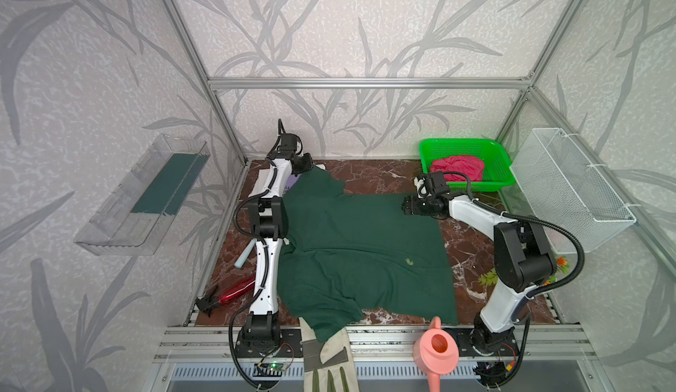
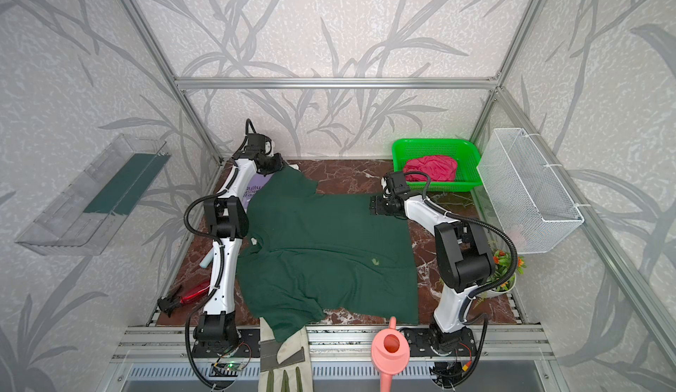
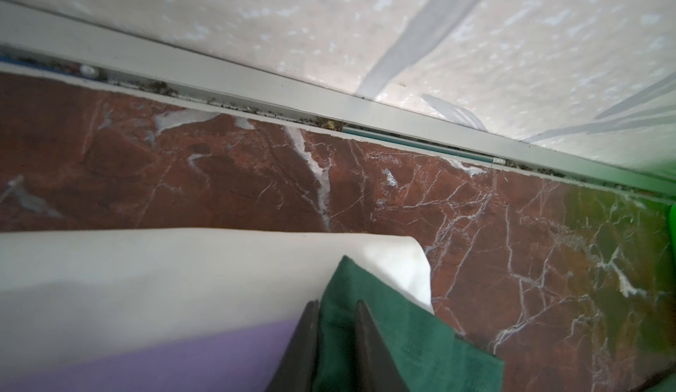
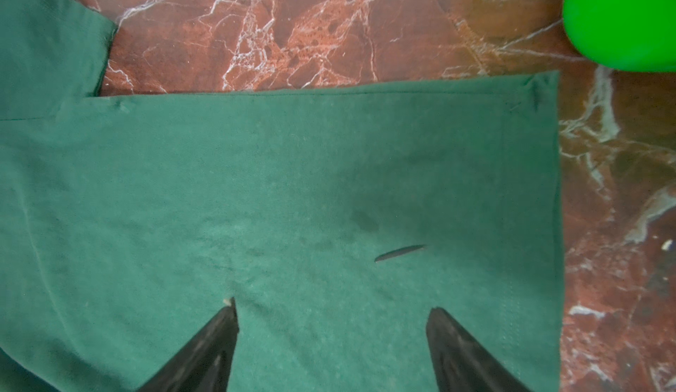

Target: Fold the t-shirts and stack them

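The plain dark green cotton t-shirt (image 1: 358,247) lies spread nearly flat on the red-brown marbled surface (image 3: 219,181), reaching from the left hand (image 3: 336,304) across to the right hand (image 4: 331,305). The left hand is nipped narrow on the tip of one sleeve, with green cloth showing between its dark fingers (image 3: 305,342). Directly under that pinch lie a white cotton t-shirt (image 3: 183,262) and a lilac one (image 3: 183,353), so the sleeve overlaps both. The right hand hangs with its jaws wide, holding nothing, just above the green cloth near a hem corner. Past that corner stands a bright green plastic basket (image 1: 457,141) with a crumpled pink-red t-shirt (image 1: 457,167) inside. From where I stand the green tee looks light, limp and not slippery. I judge it will sag and crease from whatever point is lifted, so the best holds are the sleeve tip, shoulder seam and hem corner, pinched through both layers. The left pinch could drag the white tee beneath it. White lettering (image 2: 252,189) shows on the lilac tee beside the left arm in a top view, too small to read. A small pale mark (image 1: 409,261) on the green tee's chest is not legible, and I see no brand.
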Available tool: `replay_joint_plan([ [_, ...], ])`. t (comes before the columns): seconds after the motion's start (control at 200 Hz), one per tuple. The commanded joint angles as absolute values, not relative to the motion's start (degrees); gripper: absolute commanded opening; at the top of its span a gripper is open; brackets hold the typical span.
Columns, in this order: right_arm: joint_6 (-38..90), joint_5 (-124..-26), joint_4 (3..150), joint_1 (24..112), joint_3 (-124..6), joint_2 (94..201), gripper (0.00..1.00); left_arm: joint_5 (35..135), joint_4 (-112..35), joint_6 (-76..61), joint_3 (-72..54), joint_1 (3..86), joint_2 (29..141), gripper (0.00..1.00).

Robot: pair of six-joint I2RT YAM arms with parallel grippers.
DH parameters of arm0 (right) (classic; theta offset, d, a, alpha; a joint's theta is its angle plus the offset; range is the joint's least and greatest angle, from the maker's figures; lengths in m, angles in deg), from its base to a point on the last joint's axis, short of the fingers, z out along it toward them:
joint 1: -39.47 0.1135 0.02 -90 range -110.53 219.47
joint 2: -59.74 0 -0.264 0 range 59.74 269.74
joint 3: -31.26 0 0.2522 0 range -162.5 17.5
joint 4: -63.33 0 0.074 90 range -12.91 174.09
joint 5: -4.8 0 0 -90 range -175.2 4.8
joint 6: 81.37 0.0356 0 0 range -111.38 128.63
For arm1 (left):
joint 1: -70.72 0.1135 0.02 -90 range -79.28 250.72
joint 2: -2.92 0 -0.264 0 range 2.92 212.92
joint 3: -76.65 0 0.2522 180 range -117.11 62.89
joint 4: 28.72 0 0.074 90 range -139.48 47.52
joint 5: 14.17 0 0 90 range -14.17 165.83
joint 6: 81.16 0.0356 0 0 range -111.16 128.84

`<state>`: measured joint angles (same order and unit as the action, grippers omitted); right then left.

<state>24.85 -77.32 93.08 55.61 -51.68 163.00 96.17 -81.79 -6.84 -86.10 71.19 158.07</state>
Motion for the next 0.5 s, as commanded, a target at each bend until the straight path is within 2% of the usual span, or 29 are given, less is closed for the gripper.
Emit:
replay_joint_plan([
  [0.0,25.45,-77.98,92.69,55.12,-50.97,162.2,0.82,97.14,-81.61,-6.07,-85.48,70.9,156.88,0.11],
  [0.13,26.59,-78.43,92.65,54.25,-49.79,161.62,0.82,96.46,-82.0,-5.74,-85.21,70.73,155.4,0.0],
  [0.495,28.35,-82.9,95.64,53.0,-50.12,161.6,0.82,93.51,-83.22,-3.81,-80.62,70.13,147.49,0.0],
])
